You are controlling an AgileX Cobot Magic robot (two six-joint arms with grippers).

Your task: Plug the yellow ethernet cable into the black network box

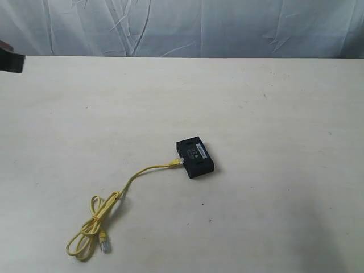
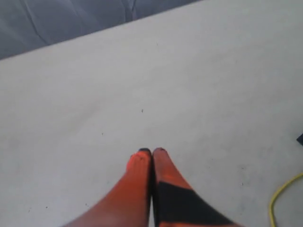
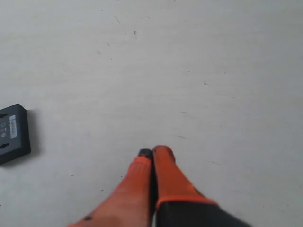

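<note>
The thin, bright-yellow ethernet cable [image 1: 118,195] lies on the pale worktop [image 1: 273,114], left of the middle as the exterior view has it. The small flat black plastic network box [image 1: 196,157] sits about at the centre. One clear plug [image 1: 176,164] is pressed against the box's left end. From here it looks seated in a port, though I can't make out a latch. From that end the cord runs away from the box toward the front left corner and ends in a loose double loop. The free plug [image 1: 105,248] lies beside the loop, well apart from the box.

Neither arm is over the things. The left tool [image 2: 151,152] hangs above bare worktop with its orange fingers pressed together and nothing between them. A bend of the yellow cord and a black corner show only at the edge of its view. The right tool [image 3: 152,152] is closed the same way, also empty and touching nothing, and the box lies off to one side of it.

The cord's whole run is on the left arm's side, so I'd say that arm is better placed for it and the right for steadying the box. If the plug is properly home, little is left to do. If it isn't, a push along the cord's line into the box would seat it.
</note>
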